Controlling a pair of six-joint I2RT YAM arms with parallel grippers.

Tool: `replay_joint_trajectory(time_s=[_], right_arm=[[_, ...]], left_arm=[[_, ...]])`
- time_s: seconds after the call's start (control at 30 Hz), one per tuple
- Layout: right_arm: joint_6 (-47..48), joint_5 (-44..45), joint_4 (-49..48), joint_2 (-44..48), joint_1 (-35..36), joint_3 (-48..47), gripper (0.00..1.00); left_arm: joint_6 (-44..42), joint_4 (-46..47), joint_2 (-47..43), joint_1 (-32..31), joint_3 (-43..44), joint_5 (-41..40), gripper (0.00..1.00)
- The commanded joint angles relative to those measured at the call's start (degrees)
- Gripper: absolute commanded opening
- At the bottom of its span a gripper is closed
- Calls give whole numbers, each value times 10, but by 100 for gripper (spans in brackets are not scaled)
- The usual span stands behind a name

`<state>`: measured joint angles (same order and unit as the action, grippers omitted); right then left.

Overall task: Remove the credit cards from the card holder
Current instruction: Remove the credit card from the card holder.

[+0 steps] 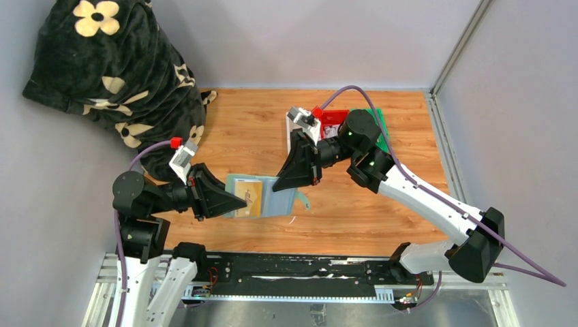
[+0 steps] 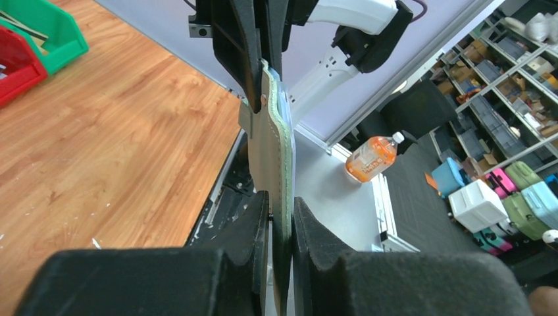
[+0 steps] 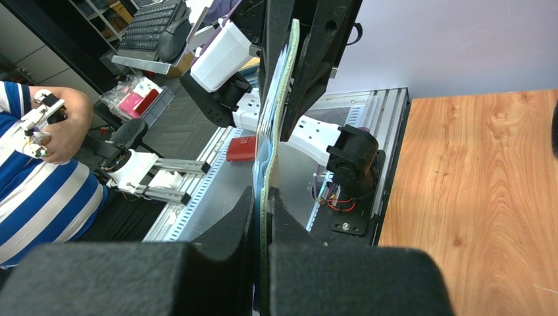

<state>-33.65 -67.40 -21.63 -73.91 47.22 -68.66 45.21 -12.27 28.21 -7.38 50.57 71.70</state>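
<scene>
- As I look down from the overhead camera, the far left is taken up by a black blanket point(image 1: 116, 68) with cream flowers, heaped against the wall at the back corner of the wooden table point(image 1: 382, 204).
- Just right of it, my left gripper point(image 1: 240, 200) reaches in from the left, its jaws pressed together on the left edge of the card holder point(image 1: 278, 201). In the left wrist view the sage-green stitched edge runs straight in between the two black fingers.
- The card holder is spread open between the two grippers over the near middle of the table, inner side facing up. It is held up clear of the wood.
- The tan-gold card point(image 1: 251, 197) sits in the left half of the holder, just beside the left fingertips. It is the one card I can make out.
- My right gripper point(image 1: 285, 185) comes down from the back right, jaws pinching the holder's upper right part. The right wrist view shows the fingers closed on its edge.
- The short closing tab point(image 1: 305, 199) sticks out at the holder's right side.
- Further right, at the back, a red bin point(image 1: 334, 121) stands next to a green bin point(image 1: 379, 121), well apart from the holder.
</scene>
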Motion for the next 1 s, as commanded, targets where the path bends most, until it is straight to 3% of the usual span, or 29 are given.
replay_joint_trajectory(time_s=[0.0,0.27,0.4,0.57,0.7,0.87,0.97], right_arm=[[-18,-18,-42,-5,17,-17,0],[-50,-18,-94,-18,29,-18,0],[-50,-19,-96,-19,29,-18,1],[2,8,-13,-6,4,-21,29],[1,80,21,31,-59,-10,42],[80,245,124,108,-83,-8,44],[48,247,92,137,-72,11,44]], left_arm=[[4,4,0,-4,-10,-8,13],[36,39,-2,-4,-25,-16,22],[37,44,-3,-4,-24,-10,0],[35,40,-1,-4,-21,-10,0],[34,34,1,-4,-20,-21,0],[27,20,5,-4,-20,-61,0],[20,14,7,-4,-20,-92,0]])
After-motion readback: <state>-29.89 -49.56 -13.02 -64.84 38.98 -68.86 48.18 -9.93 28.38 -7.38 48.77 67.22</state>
